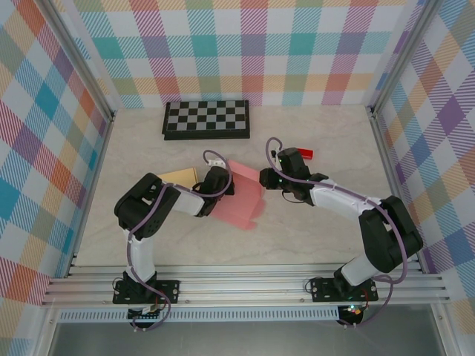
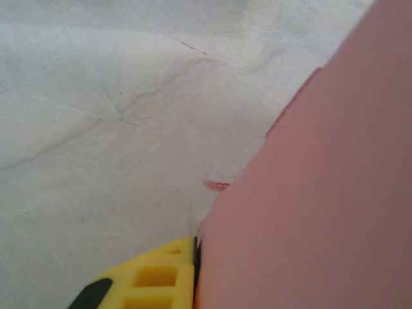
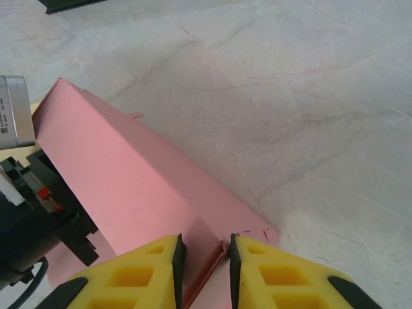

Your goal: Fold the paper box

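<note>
1. Paper box [image 1: 241, 202], pink, at the middle of the tabletop [image 1: 319, 237]: judged light, thin, crease-prone card, best held at wall edges.
2. Left gripper [image 1: 225, 185] clenched on its left edge; the far finger is hidden behind the card.
3. Right gripper [image 3: 205, 248] straddles a raised wall; whether it pinches cannot be told.

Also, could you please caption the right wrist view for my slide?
Right end effector straddling a raised edge of the pink box on the table.

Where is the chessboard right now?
In the top view the chessboard lies flat at the far side of the table, left of centre, beyond the pink box.
</note>
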